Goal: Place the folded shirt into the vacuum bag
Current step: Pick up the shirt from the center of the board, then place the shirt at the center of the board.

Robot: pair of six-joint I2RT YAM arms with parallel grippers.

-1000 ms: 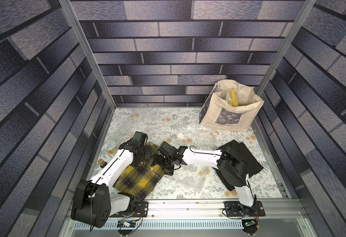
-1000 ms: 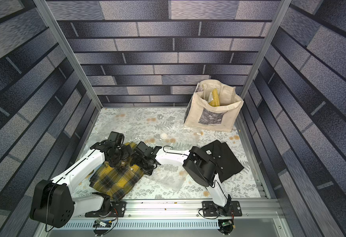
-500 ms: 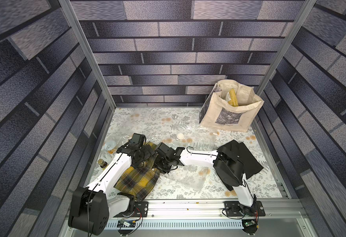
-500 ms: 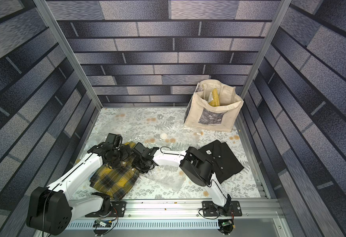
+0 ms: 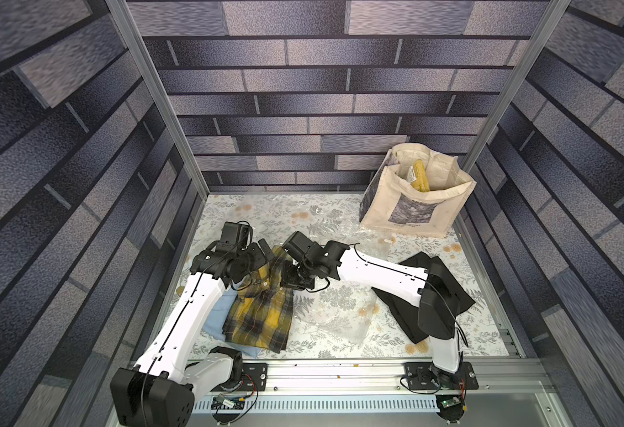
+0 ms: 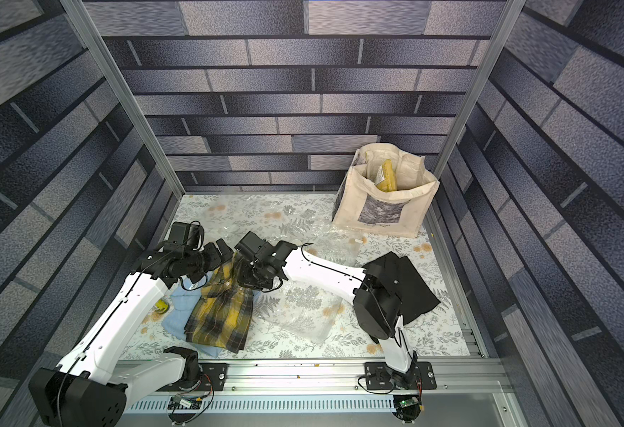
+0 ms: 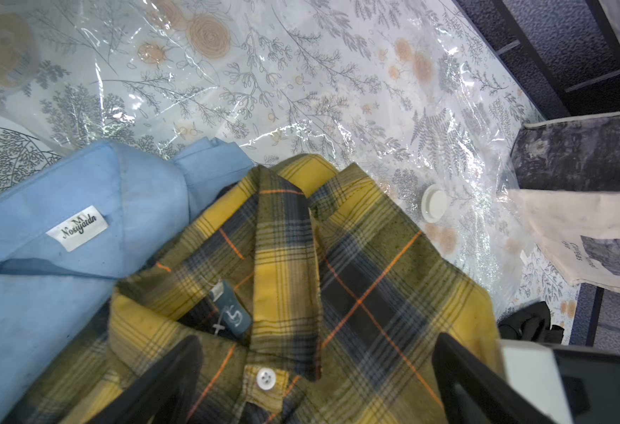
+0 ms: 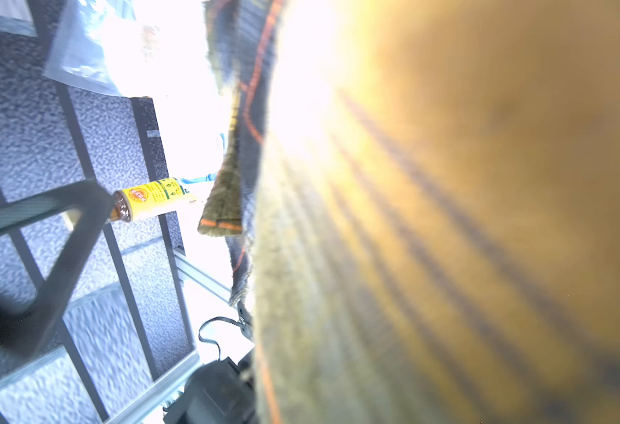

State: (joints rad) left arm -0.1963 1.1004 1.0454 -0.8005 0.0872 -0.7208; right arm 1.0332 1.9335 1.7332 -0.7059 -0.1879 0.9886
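The folded plaid shirt [image 5: 262, 318] lies at the lower left of centre in both top views, on a blue shirt [image 5: 214, 319]. Its long axis runs from the hem by the front rail up to the collar [image 7: 283, 227], which points toward the back wall and leans slightly right. The vacuum bag [image 5: 340, 314] is spread over the floral table to the shirt's right and beyond its collar. Its valve cap [image 7: 435, 207] sits just beside the collar, and the shirt does not appear to be inside the bag. A dark neck tag [image 7: 233, 315] on the plaid shirt reads "S". The blue shirt's white label [image 7: 77, 229] shows "M" over a script word starting "Nos". The print on the tote bag [image 5: 414, 214] is too small to read. The left gripper [image 7: 316, 339] is spread wide, straddling the buttoned collar. The right gripper [image 5: 292, 281] is raised above the table with cloth filling its wrist view, so whether it has clamped cannot be told. Since a second ago the left gripper has risen, and more of the blue shirt shows.
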